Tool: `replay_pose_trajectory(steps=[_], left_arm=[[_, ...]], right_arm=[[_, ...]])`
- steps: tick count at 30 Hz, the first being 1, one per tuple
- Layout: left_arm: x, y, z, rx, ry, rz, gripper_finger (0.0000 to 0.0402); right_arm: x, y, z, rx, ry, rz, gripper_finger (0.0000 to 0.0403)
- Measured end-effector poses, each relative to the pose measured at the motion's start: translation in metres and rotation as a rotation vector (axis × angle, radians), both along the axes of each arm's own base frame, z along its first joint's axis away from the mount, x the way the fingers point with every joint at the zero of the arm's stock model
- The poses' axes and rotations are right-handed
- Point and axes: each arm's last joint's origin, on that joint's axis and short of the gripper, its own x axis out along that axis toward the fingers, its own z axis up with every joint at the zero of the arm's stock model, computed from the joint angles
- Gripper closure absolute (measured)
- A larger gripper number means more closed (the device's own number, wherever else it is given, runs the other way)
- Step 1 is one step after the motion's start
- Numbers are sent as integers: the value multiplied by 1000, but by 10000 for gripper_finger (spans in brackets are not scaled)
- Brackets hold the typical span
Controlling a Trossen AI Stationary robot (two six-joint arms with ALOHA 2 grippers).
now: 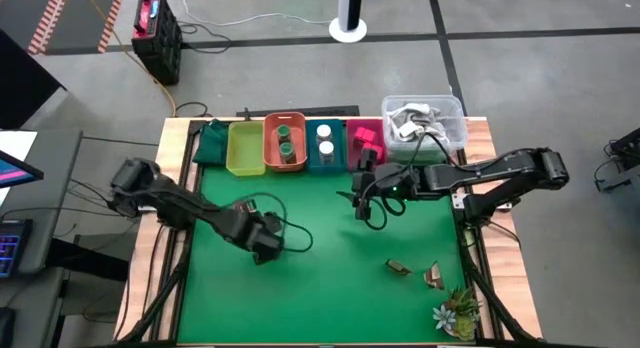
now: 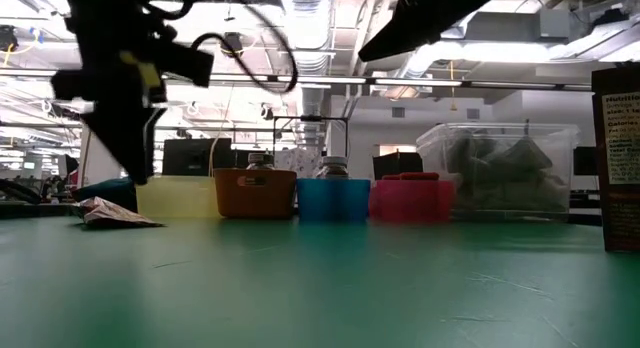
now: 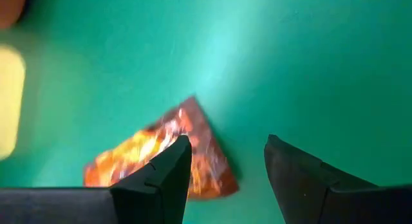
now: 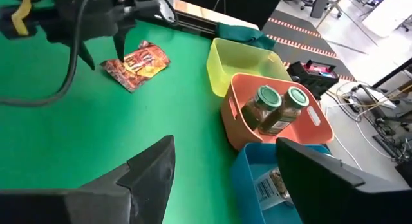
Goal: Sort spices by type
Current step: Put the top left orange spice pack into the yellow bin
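A crinkly orange-brown sachet lies flat on the green mat, also showing in the right wrist view and the low view. My left gripper hovers open just above it, one finger over its edge. It sits at the mat's middle left. My right gripper is open and empty, held above the mat just in front of the pink bin. Two more sachets lie on the mat near the right front. Green-lidded jars stand in the orange bin. White-capped jars stand in the blue bin.
Yellow, orange, blue and pink bins stand in a row at the far edge. A clear tub of cables is at the far right. A small spiky plant stands at the near right corner. Open mat lies between the arms.
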Motion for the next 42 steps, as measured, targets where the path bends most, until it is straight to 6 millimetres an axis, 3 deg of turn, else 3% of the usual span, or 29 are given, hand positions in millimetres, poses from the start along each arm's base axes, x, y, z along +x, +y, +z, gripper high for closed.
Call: replay_pose_trajectory(steps=[9, 17, 27, 34, 42], left_arm=[[4, -27, -21, 67, 154, 18, 217], [-10, -39, -32, 79, 144, 34, 217], [-31, -62, -44, 131, 103, -63, 217], [-47, -66, -54, 223, 48, -60, 217], [-49, -65, -53, 352, -8, -112, 217]], right_arm=[[0, -3, 0, 1, 4, -11, 104], [0, -6, -1, -4, 10, -17, 104], [-11, -25, -16, -10, 198, -133, 104], [-13, -31, -18, 1, 214, -166, 104], [-13, -31, -18, 3, 211, -166, 104]])
